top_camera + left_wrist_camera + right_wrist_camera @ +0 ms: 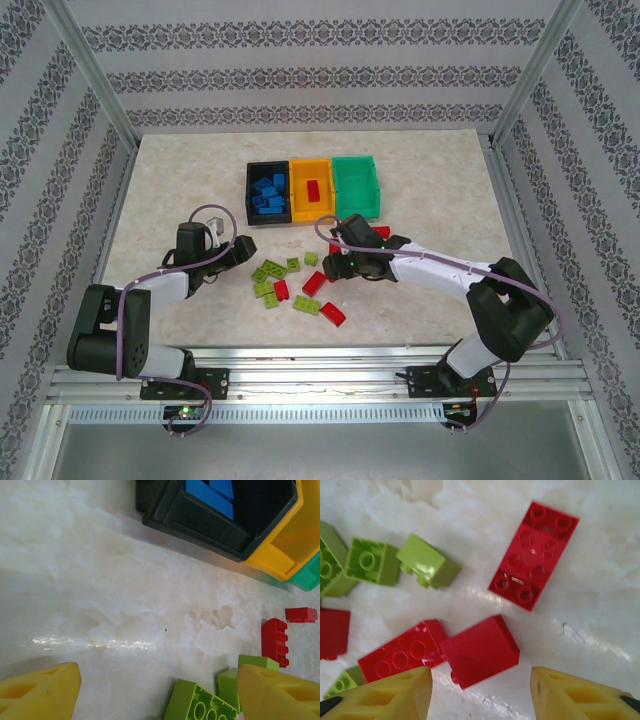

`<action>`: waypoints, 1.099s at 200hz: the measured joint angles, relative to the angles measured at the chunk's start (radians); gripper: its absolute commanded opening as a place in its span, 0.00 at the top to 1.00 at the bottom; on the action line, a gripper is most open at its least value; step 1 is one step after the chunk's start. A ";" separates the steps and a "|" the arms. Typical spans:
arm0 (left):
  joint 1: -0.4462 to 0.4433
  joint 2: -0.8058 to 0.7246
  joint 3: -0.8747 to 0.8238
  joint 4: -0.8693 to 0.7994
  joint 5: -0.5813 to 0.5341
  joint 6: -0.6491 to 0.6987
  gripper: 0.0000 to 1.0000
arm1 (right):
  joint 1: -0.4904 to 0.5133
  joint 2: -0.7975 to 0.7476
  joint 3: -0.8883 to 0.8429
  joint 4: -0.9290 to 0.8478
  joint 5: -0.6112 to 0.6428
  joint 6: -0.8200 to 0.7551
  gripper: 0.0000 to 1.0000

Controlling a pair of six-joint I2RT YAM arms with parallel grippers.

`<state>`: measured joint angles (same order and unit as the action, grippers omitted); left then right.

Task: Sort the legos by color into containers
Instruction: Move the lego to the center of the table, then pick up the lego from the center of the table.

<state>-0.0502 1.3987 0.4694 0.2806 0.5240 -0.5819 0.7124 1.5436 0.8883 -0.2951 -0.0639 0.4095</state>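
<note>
Reaching low over red legos [534, 555], the right gripper [480, 692] hangs spread; left gripper [155, 692] likewise spread.

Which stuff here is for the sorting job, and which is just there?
For the job: red legos, lime legos, blue legos, black bin, orange bin, green bin, left pincer, right pincer.
Just there: table, patterned walls, metal frame.

- table [170, 200]: pale marbled top, fills frame centre
- walls [320, 70]: striped patterned wallpaper, top, left and right of frame
- metal posts [90, 70]: slant in from upper corners
- metal rail [320, 365]: across bottom
</note>
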 measured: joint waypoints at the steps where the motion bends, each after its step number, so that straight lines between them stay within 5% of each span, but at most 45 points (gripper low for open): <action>1: 0.000 0.000 0.000 0.000 0.000 0.000 0.19 | 0.001 0.000 -0.001 0.000 0.000 0.001 0.45; 149: 0.000 0.000 0.000 0.001 0.000 -0.002 0.18 | 0.033 0.173 0.078 0.012 0.000 0.003 0.44; 220: 0.000 0.000 0.000 0.001 0.001 -0.003 0.18 | -0.010 0.215 0.107 0.028 0.027 0.029 0.32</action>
<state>-0.0502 1.3987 0.4694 0.2813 0.5247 -0.5846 0.7021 1.7588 0.9951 -0.2672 -0.0364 0.4381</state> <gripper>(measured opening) 0.819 0.661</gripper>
